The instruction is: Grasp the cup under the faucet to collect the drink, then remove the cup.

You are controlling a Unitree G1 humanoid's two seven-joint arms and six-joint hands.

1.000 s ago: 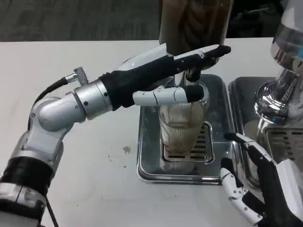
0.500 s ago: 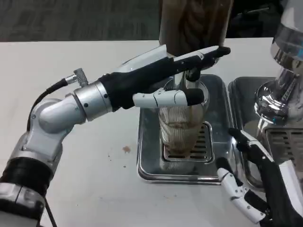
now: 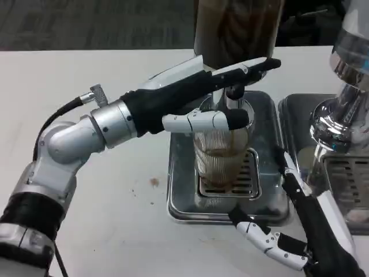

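A clear ribbed cup [image 3: 222, 158] stands on the grate of a steel drip tray [image 3: 183, 196], under the faucet [image 3: 233, 92] of a dispenser with brown drink [image 3: 237, 26]. A thin brown stream runs into the cup, which is partly filled. My left hand [image 3: 213, 95] reaches across at faucet height, its upper fingers [image 3: 253, 66] lying on the tap lever and its thumb in front of the cup's rim. My right hand [image 3: 288, 231] is low at the tray's front right corner, fingers spread, holding nothing and apart from the cup.
A second steel dispenser [image 3: 346, 98] with its own drip tray [image 3: 294, 121] stands at the right. A small brown spot [image 3: 154, 182] marks the white table left of the tray. The table's left half is bare.
My right hand has swung leftward along the tray's front edge, fingers spreading toward the cup. The drink level in the cup has risen. My left hand stays at the faucet.
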